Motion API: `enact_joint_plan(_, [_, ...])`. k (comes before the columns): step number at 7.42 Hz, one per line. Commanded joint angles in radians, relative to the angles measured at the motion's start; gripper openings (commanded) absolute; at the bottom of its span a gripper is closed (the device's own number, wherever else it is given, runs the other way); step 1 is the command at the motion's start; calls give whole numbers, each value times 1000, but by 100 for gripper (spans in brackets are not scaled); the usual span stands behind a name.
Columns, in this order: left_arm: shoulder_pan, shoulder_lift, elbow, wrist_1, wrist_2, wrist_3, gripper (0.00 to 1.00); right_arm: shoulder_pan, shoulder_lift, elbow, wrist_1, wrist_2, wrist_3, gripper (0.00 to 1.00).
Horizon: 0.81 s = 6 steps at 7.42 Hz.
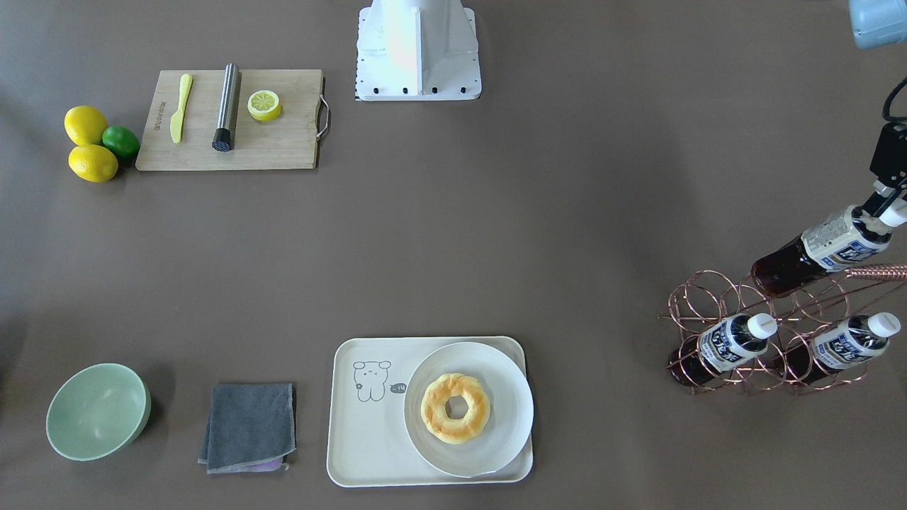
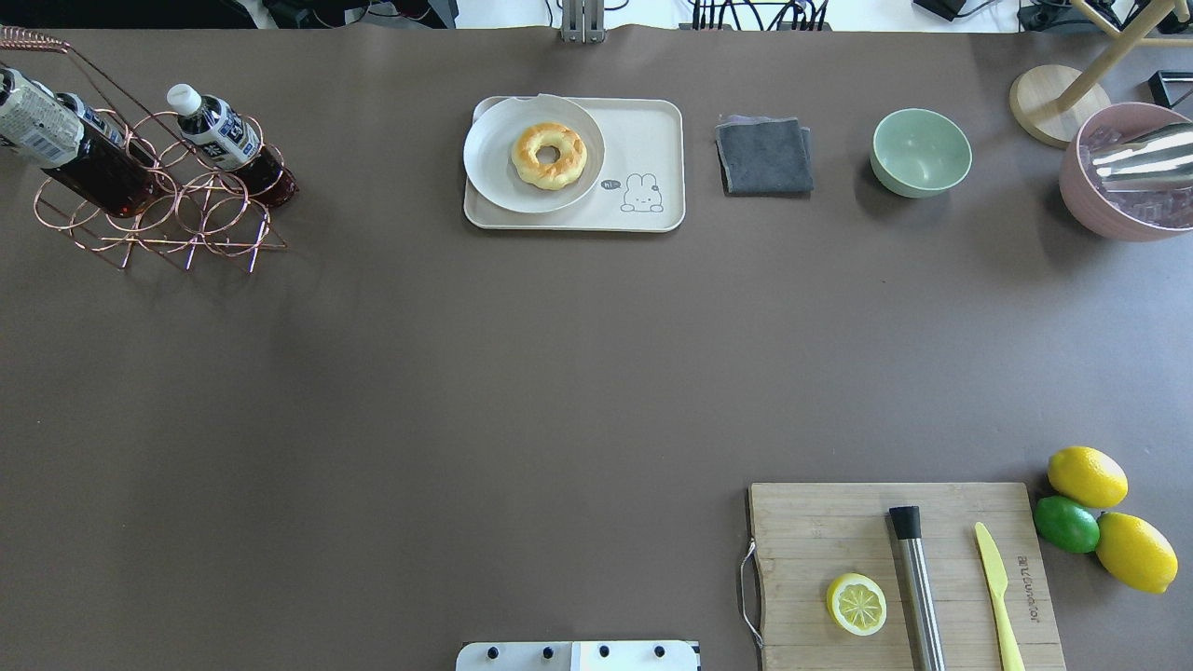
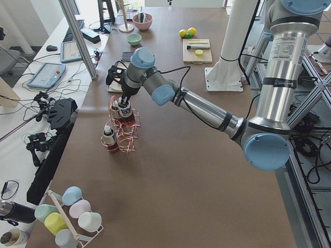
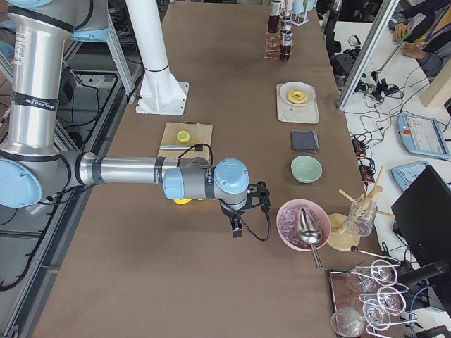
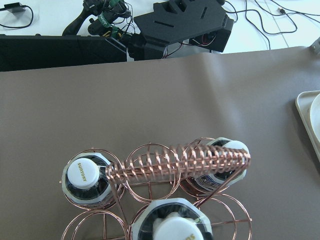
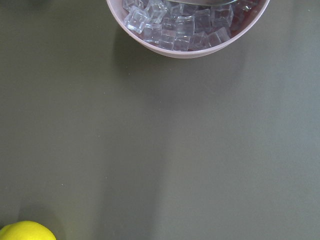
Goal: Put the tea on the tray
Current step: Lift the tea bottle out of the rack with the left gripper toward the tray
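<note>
On my screen the left gripper (image 1: 884, 204) is at the far left end of the table, and I see its two black fingers (image 1: 877, 205) placed on both sides of the neck of the tea bottle (image 1: 836, 241), just under the white cap, pressed together on it. The tea bottle is held tilted above the copper wire rack (image 1: 716, 297): its cap end points up into the gripper, and its dark bottom end is below the gripper, above the wire. In the left wrist view the same cap is directly under the camera, and the spiral handle (image 5: 180, 162) of the rack crosses just beyond it. Two other bottles (image 1: 730, 341) lie in the lower rings, below the gripper, one on each side. The tray (image 1: 354, 439) is well apart from this gripper, to its right along the same far side of the table. A round plate (image 1: 510, 404) with a doughnut (image 1: 455, 408) sits on one half of the tray, and the other half is bare. The right gripper (image 4: 237, 227) hangs above the table at the opposite end. Whether its fingers are apart or together I cannot tell. Just ahead of it stands a pink bowl (image 6: 150, 42) with ice cubes (image 6: 175, 27), and a lemon (image 6: 25, 231) is near it on the other side.
</note>
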Motion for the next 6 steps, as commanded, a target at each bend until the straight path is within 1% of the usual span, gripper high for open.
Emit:
enact_joint_plan(1, [96,-5,-175,138,8,-107,0,-5,1,0,0,1,0,100])
enact_joint_plan(2, [173,-34,-232,195,57,-167,0,-5,1,0,0,1,-1,100])
enact_joint_plan(3, [272,-99,-287,319,130,-245,0,-8,0,-2,-2,3,0,100])
enact_joint_plan(4, [409,-223,-314,466,254,-345,0,-8,0,0,-2,4,-1,100])
enact_joint_plan(5, [560,-355,-308,596,396,-435,0,-10,1,0,0,3,0,100])
enact_joint_plan(6, [705,-473,-286,690,542,-553,0,-10,1,0,0,3,0,100])
